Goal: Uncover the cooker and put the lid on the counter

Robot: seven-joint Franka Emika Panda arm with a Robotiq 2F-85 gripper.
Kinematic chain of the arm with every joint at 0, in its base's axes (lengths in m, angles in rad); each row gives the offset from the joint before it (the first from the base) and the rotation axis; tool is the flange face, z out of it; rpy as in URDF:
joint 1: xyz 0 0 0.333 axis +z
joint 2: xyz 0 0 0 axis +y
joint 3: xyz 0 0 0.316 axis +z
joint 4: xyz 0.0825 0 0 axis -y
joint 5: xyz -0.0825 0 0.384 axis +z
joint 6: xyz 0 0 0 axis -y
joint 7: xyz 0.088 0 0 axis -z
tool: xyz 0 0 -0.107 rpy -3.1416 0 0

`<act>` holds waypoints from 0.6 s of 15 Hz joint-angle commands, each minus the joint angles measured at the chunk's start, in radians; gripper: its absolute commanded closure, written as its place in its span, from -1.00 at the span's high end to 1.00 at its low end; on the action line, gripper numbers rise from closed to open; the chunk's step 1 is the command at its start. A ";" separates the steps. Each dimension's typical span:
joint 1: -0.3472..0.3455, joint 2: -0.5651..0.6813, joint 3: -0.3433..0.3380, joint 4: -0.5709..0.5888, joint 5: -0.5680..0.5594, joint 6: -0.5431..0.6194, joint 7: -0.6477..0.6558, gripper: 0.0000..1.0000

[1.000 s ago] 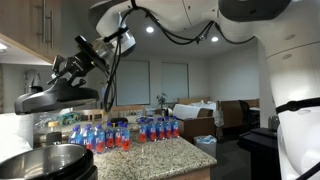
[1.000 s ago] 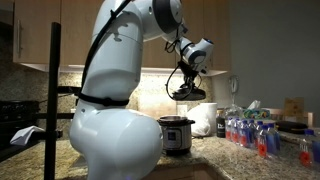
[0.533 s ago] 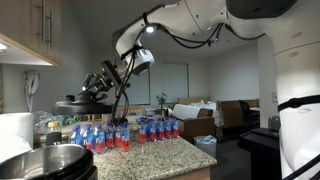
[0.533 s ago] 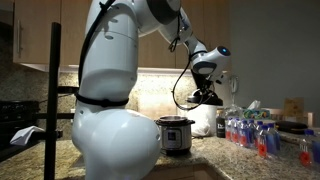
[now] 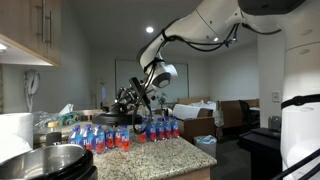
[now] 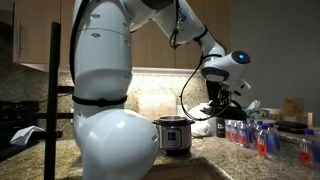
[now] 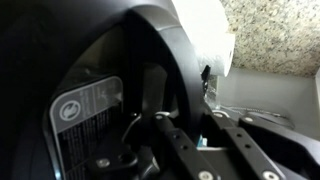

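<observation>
The cooker (image 5: 45, 160) stands uncovered at the near left, its shiny steel rim and inner pot showing; it also shows in an exterior view (image 6: 175, 135). My gripper (image 5: 128, 104) is shut on the handle of the black domed lid (image 5: 112, 118) and holds it low over the counter (image 5: 150, 155), above the bottles. In an exterior view the gripper (image 6: 225, 97) holds the lid (image 6: 222, 110) to the right of the cooker. In the wrist view the lid (image 7: 85, 110) fills the left, with my gripper (image 7: 195, 140) clamped on its handle.
Several plastic bottles with red and blue labels (image 5: 110, 135) (image 6: 250, 130) crowd the counter under and beside the lid. A white roll of paper towels (image 6: 203, 122) (image 7: 205, 30) stands next to the cooker. Granite (image 7: 280, 30) shows beyond it. Cabinets (image 5: 30, 30) hang above.
The arm has carried the lid away from above the cooker, sideways and downward, to a spot low over the bottles on the counter.
</observation>
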 commanded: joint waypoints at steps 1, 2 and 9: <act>-0.015 -0.065 0.000 -0.061 0.033 0.012 -0.022 -0.86; -0.019 -0.005 -0.004 -0.030 0.001 -0.001 0.002 -0.85; -0.031 0.016 -0.014 -0.026 -0.021 -0.004 0.013 -0.88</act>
